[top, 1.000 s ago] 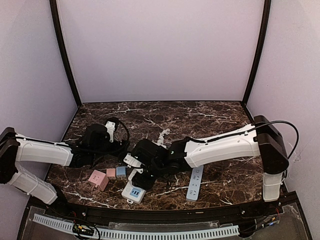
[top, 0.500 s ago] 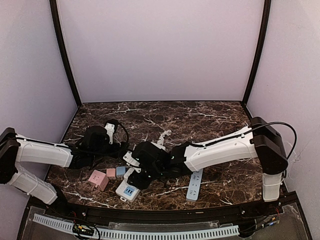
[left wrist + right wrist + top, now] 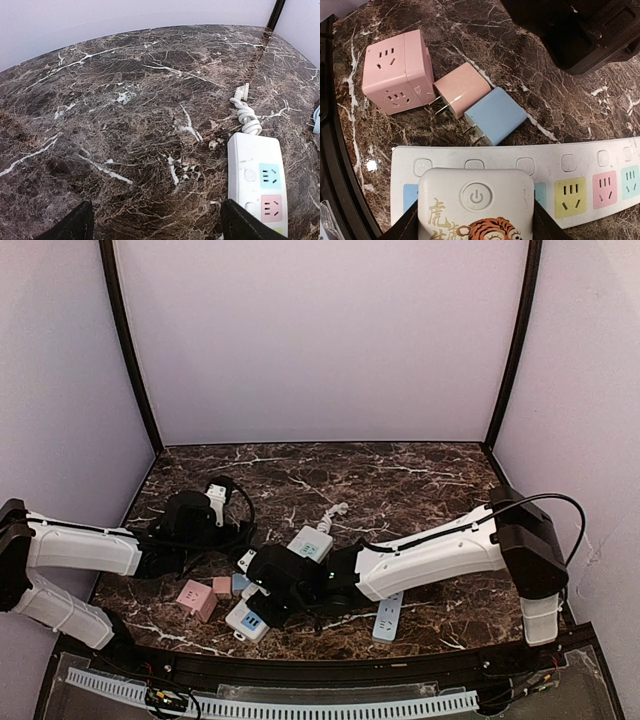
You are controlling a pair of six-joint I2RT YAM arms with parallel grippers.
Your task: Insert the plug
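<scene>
We have the right claw (image 3: 476, 226) clamped on the plug (image 3: 476, 197), a white block with a power button and a tiger print, one dark finger on each side. The plug sits directly over the power strip (image 3: 580, 172), towards the end away from the strip's cable, and a blue socket peeks out at either edge of it. Its body hides the prongs, so we cannot tell whether they are above the slots, touching them or partly in.

The strip's long axis runs across the right wrist view. From above it slants from near left to far right, with the right arm hiding its middle. The plug's edges look nearly square to that axis, so we judge the coming move to be a straight press down rather than a sideways shift, and the right arm is the one placed for it.

The left claw (image 3: 157, 227) hangs wide apart and empty over the surface (image 3: 125, 100), near the strip's cable end. A pink cube socket (image 3: 395, 72), a pink adapter (image 3: 462, 90) and a blue adapter (image 3: 495, 115) lie just beside the strip.
</scene>
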